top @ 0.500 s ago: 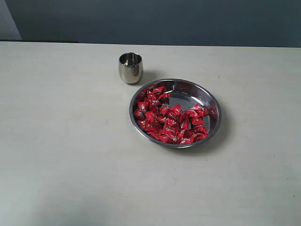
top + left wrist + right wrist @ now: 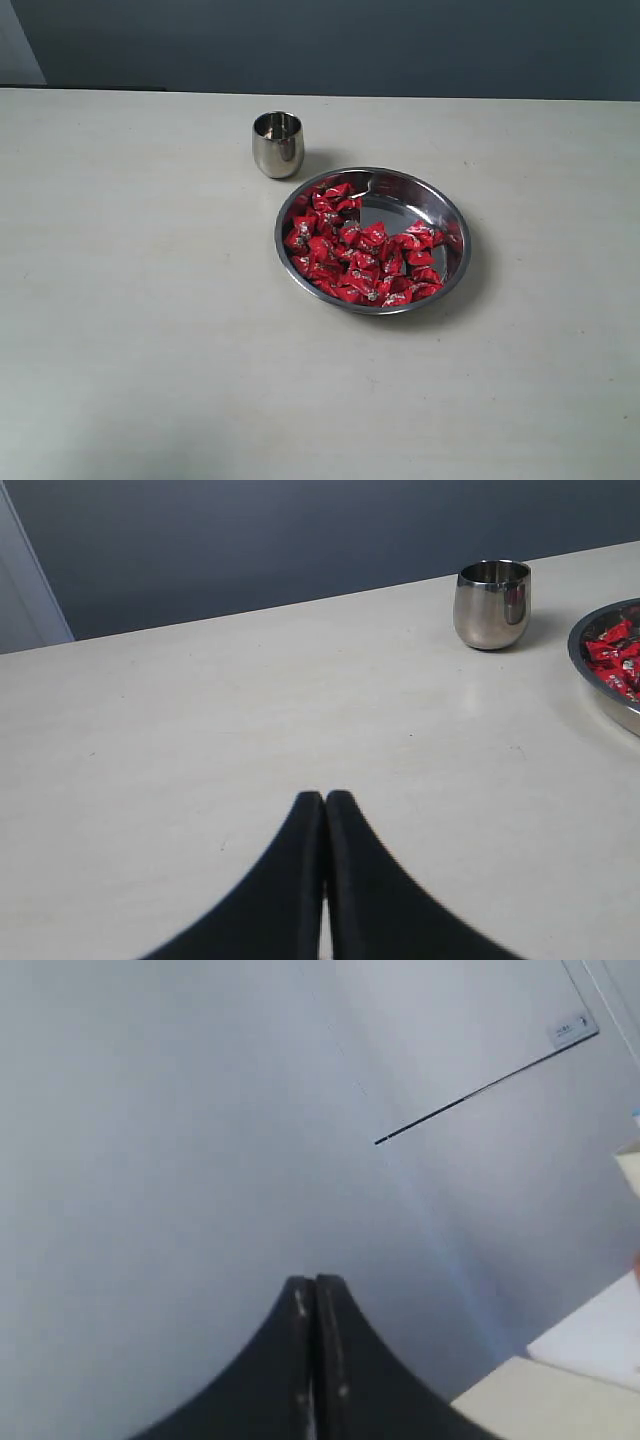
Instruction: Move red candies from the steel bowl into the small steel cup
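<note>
Left claw (image 2: 323, 798): black fingers pressed tip to tip, nothing between them, aimed over bare tabletop (image 2: 150, 300); the tips are well above the surface. Right claw (image 2: 315, 1280): also closed flat with nothing gripped, pointing at a pale grey wall (image 2: 200, 1110) with a thin dark line (image 2: 470, 1100) and a small label (image 2: 572, 1029) too blurred to read. Only a tabletop corner shows at the edge of the right wrist view. In the exterior view the nearest task item is the steel bowl (image 2: 466, 245), right of centre on the tabletop. The red candies (image 2: 360, 255) are heaped across its near and left part, leaving a patch of bare steel at the far right. The pile overlaps too much for a count. Just beyond the bowl's far-left rim is the small steel cup (image 2: 277, 145), upright, close to the bowl but not touching it, and casting a shadow to its right. Its inside shows only reflections, so I can't tell what's in it. Nothing stands between cup and bowl, and the tabletop around them is plain. In the left wrist view the bowl is cut off by the frame edge, so only a rim arc and a few candies show; the cup shows whole. A dark blue-grey wall (image 2: 320, 45) runs behind the far tabletop edge.
</note>
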You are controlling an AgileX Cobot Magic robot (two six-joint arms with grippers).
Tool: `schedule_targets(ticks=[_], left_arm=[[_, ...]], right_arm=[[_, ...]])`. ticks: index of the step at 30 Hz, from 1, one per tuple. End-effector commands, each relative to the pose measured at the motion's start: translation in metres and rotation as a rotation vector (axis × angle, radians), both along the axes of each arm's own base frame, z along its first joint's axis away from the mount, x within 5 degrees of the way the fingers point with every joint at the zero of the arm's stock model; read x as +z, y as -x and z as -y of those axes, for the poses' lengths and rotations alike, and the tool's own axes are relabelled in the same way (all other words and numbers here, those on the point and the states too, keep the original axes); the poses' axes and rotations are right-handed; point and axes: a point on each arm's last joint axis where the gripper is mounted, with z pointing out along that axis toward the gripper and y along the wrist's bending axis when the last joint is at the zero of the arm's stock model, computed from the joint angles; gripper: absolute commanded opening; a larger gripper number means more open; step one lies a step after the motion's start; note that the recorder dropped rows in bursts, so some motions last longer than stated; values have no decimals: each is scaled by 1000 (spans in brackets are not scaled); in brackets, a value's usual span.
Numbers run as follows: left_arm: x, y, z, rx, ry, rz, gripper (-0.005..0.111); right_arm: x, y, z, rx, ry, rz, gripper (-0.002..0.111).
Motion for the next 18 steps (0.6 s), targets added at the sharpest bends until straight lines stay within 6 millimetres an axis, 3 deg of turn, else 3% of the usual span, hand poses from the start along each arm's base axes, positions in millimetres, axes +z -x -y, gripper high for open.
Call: schedule_targets(ticks=[1,4,9,14,18], left_arm=[[1,0,1,-10,6,9,0],[1,0,1,-10,6,9,0],[1,0,1,-10,6,9,0],[1,0,1,-10,6,9,0],[1,0,1,-10,6,9,0]], right_arm=[[-4,-1,-1,97,-264,75,0],[-12,-4,-3,145,-362,11,0],[-7,-3,-3,127,-289,47,0],[61,-4,-15,187,98,40,0],[127,-44,-28,339,372,-34,0]])
